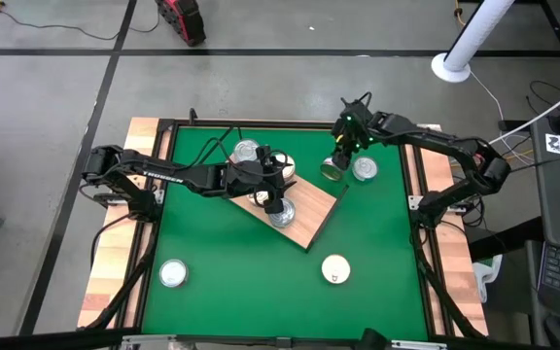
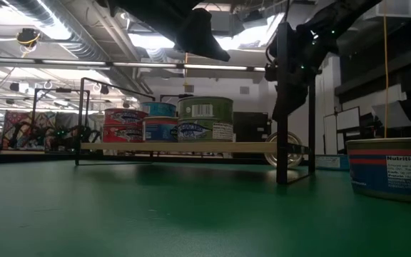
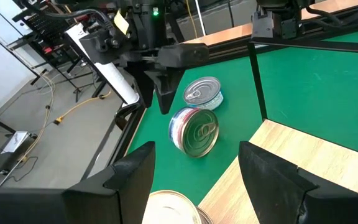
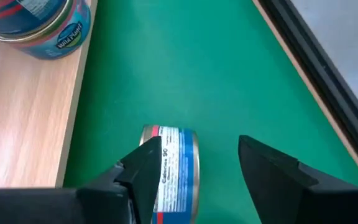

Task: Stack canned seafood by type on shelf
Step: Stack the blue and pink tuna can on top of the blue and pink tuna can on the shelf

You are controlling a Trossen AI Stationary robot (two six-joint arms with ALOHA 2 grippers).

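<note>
Right pincer is hovering open, empty, straddling a tipped tin on the tabletop beside the shelf (lining up a grab). Left pincer is gaping empty above shelved tins.

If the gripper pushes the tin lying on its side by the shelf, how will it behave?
The tin on its side rests on its curved wall on the green mat, so it would probably roll. Its metal body looks stiff and may slip in the right gripper.

Open green mat fills the lower frame, with only two loose tins. The shelf at centre is crowded by stacked tins under the left gripper.
</note>
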